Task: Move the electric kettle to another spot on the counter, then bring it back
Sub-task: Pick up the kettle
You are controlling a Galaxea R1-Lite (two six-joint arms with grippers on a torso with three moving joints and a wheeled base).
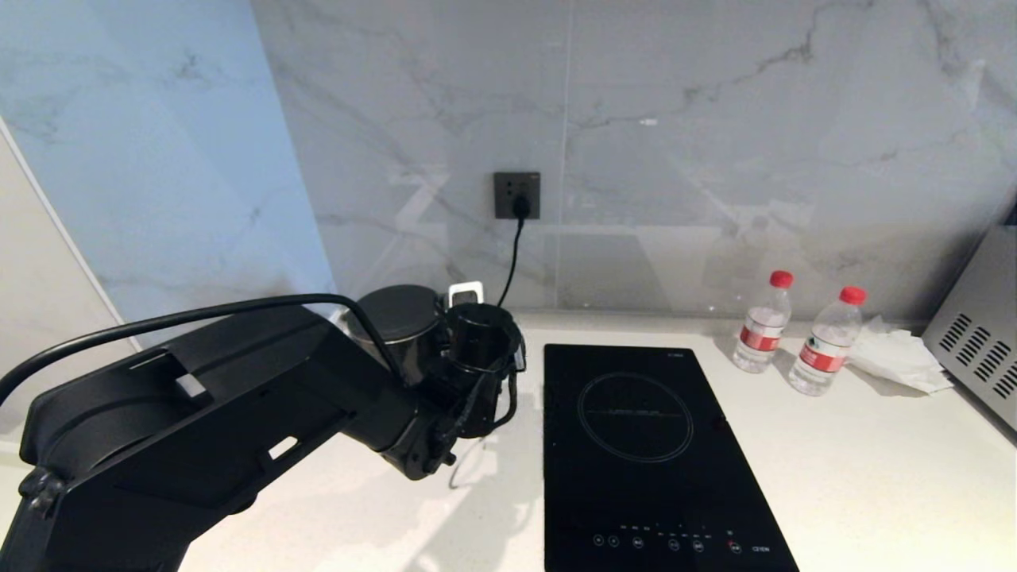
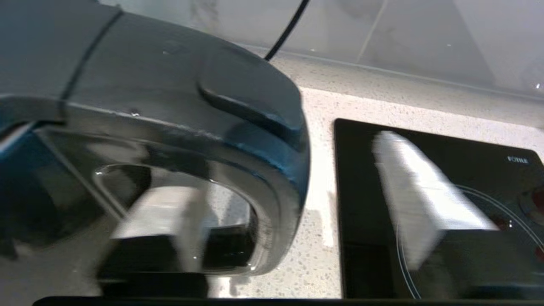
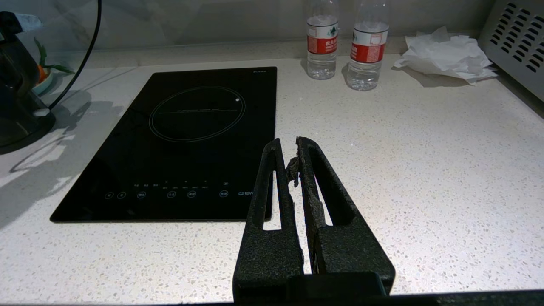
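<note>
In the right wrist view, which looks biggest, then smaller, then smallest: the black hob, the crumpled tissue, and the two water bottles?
1. Hob, by far the largest.
2. Crumpled tissue.
3. The two water bottles: they look alike, so no ranking between them. Their tops are cut off, and they sit far from the camera, so tissue versus bottle is unsure.

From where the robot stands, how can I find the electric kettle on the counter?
Find the black hob set into the counter. Left of it, under the wall socket, stands the electric kettle, with the left gripper at its loop handle. It is the only tall black cylinder with a flat round lid; the two bottles are clear with red caps.
</note>
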